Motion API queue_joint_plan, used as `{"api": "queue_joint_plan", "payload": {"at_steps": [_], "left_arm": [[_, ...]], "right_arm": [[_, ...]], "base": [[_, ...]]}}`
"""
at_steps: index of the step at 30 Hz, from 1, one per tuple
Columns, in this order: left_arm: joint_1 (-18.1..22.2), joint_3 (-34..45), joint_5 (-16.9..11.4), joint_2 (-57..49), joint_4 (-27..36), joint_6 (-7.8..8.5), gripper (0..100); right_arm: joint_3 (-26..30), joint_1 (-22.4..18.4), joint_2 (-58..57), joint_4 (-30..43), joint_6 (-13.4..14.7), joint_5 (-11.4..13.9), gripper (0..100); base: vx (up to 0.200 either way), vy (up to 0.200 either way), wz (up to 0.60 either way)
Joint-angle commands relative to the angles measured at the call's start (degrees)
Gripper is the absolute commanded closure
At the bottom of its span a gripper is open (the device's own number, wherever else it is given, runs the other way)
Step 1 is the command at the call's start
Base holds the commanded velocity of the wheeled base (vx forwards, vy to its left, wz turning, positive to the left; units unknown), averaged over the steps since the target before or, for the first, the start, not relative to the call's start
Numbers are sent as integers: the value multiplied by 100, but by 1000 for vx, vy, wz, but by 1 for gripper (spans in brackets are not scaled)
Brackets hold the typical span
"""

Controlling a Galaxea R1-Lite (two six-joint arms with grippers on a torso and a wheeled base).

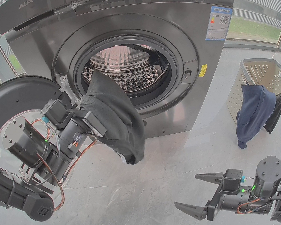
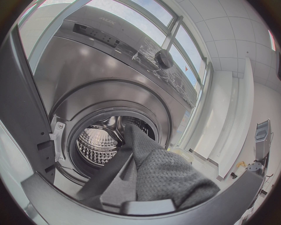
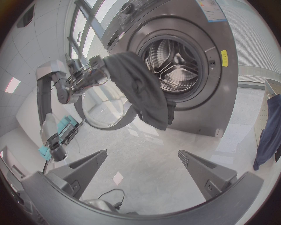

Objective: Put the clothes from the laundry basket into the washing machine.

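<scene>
A dark grey garment (image 1: 117, 117) hangs from my left gripper (image 1: 92, 107), which is shut on it just in front of the washing machine's open drum (image 1: 125, 72). Its upper end lies against the drum's rim, the rest droops toward the floor. From the left wrist, the grey garment (image 2: 164, 172) drapes over the fingers toward the drum (image 2: 99, 143). My right gripper (image 1: 196, 194) hovers low over the floor at the right, open and holding nothing; its fingers (image 3: 87, 167) are spread wide. The beige laundry basket (image 1: 260, 72) stands at the right with a blue garment (image 1: 253, 112) hanging over its edge.
The washer's round door (image 1: 8, 110) stands swung open at the left, behind my left arm. A black garment (image 1: 277, 111) hangs beside the blue one on the basket. Pale tiled floor (image 1: 133, 193) lies between the machine and both arms.
</scene>
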Motion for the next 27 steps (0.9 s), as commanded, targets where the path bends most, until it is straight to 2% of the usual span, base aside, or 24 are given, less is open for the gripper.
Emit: {"api": "queue_joint_plan", "payload": {"at_steps": [1, 4, 6, 7, 10, 16, 20, 27], "left_arm": [[22, 418, -192, -173, 4, 36, 100], [-5, 831, -254, -270, 12, 124, 100], [-40, 990, -324, -349, 12, 115, 100], [-110, 1130, -421, -437, 48, 106, 100], [-154, 1201, -421, -437, 83, 97, 100], [-66, 1482, -474, -357, 21, 159, 100], [-49, 1596, -658, -357, 21, 396, 100], [39, 1561, -720, -331, 21, 405, 100]], "right_arm": [[1, 109, -35, -17, 3, -37, 0], [-403, -102, -35, -17, 30, -212, 0], [-544, -251, -35, -17, 38, -327, 0], [-755, -462, -35, -17, 100, -485, 0], [-1010, -647, -26, -17, 214, -599, 0], [-1150, -805, -43, -17, 232, -625, 0], [-1159, -814, -26, -17, 232, -625, 0], [-1185, -822, -26, -17, 232, -617, 0]], "base": [[0, 0, 0], [0, 0, 0], [0, 0, 0], [0, 0, 0], [0, 0, 0], [0, 0, 0], [0, 0, 0], [0, 0, 0]]}}
